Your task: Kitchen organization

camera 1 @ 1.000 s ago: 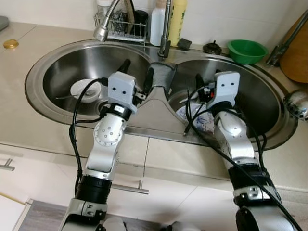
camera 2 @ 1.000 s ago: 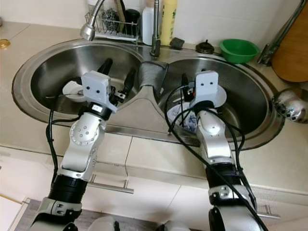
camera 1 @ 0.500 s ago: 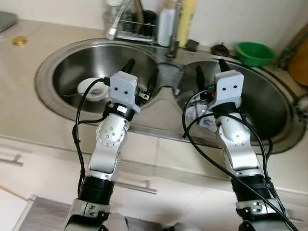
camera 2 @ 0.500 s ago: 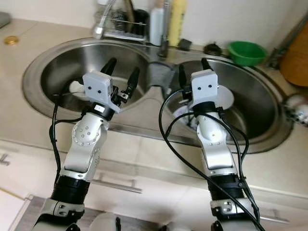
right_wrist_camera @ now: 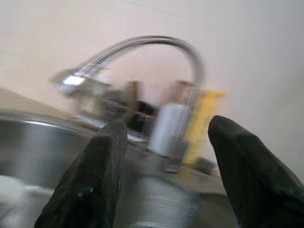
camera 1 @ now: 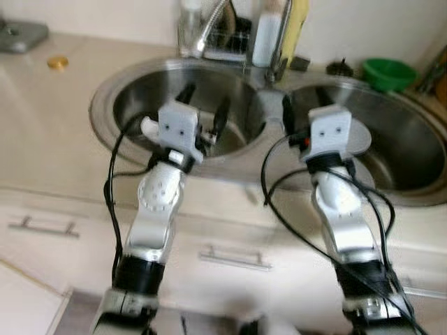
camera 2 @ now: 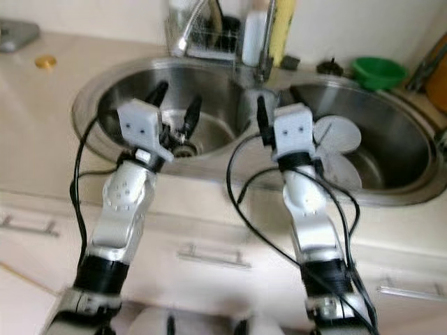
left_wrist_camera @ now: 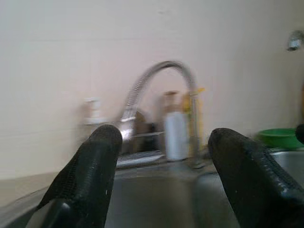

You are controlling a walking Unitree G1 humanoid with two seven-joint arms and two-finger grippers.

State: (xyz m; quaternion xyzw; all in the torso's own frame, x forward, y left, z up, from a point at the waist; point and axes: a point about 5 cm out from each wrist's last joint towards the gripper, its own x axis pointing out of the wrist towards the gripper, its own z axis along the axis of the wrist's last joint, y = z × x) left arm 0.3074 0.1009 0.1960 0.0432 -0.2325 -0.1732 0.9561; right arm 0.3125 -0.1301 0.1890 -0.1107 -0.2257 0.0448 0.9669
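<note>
A steel double sink lies before me, blurred. My left gripper hangs open over the front of the left basin, with nothing between its fingers. A white dish lies in that basin, partly behind the arm. My right gripper is open too, held over the divider side of the right basin, where white plates lie. Both wrist views look along the fingers at the curved faucet and the bottles by the wall.
Behind the sink stand a wire rack, a white bottle and a yellow bottle. At the back right sits a green bowl. A gold lid rests on the left counter. Drawer handles show on the cabinet fronts below.
The whole picture has shifted and blurred: the camera has swung to the left, showing more cabinet front. Both grippers stay open and empty in the same pose.
</note>
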